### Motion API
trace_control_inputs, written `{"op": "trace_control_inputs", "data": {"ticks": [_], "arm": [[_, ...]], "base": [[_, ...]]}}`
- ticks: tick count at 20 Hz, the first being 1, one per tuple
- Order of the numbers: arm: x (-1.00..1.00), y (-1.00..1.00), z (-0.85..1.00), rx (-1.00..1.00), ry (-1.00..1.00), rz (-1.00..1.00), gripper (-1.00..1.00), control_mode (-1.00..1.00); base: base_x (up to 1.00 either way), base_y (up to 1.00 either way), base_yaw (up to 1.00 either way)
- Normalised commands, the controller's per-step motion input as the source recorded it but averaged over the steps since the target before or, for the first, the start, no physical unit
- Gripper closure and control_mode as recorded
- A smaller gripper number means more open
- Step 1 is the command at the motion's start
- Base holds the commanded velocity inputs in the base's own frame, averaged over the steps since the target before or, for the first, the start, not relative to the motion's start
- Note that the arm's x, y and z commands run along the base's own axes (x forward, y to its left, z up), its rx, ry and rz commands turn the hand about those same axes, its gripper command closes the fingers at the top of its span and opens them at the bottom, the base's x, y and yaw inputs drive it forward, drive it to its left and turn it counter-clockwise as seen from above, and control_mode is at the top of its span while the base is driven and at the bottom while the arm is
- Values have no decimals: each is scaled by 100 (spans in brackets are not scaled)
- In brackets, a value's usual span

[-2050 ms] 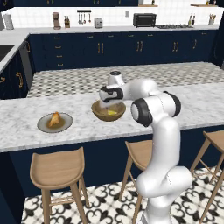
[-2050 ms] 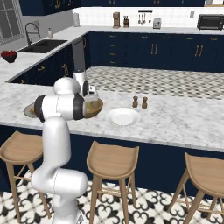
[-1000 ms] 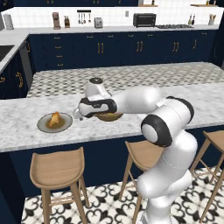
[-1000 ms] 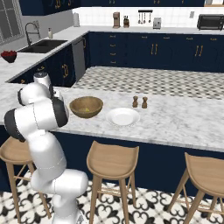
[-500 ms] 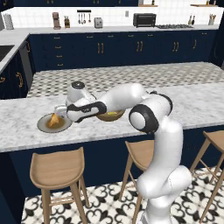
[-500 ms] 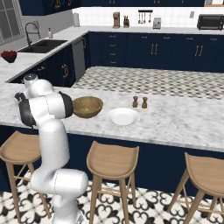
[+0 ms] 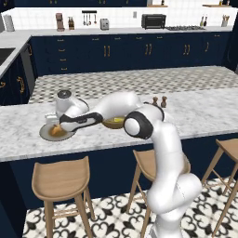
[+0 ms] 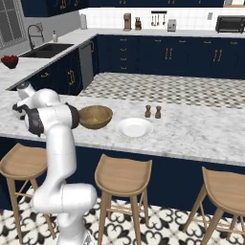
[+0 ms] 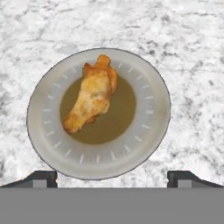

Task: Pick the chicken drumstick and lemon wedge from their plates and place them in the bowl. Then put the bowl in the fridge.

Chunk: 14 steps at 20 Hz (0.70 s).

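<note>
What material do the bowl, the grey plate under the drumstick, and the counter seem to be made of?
The bowl looks like wood: matte brown with a thick rim. The grey plate looks like glazed ceramic or stoneware, with a smooth pale rim, small tick marks and a darker olive centre; this is uncertain. The counter looks like polished marble or similar stone, white with grey veining.

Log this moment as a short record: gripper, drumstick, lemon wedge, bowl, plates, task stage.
gripper: open, above the grey plate, holding nothing
drumstick: lying on the grey plate, untouched
lemon wedge: yellow piece already in the bowl
bowl: on the counter, between the two plates
grey plate: under the hand
white plate: bare, right of the bowl in the right base view
task stage: drumstick not yet picked; bowl not yet in the fridge
</note>
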Motion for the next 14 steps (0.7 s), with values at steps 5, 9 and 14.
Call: {"op": "trace_control_inputs", "data": {"ticks": [5, 9, 14], "arm": [[36, 1, -36, 0, 0, -1, -100, -100], [60, 14, -26, 0, 0, -3, -100, -100], [57, 46, -8, 3, 0, -5, -100, -100]], "base": [[0, 0, 0], [0, 0, 0], [0, 0, 0]]}}
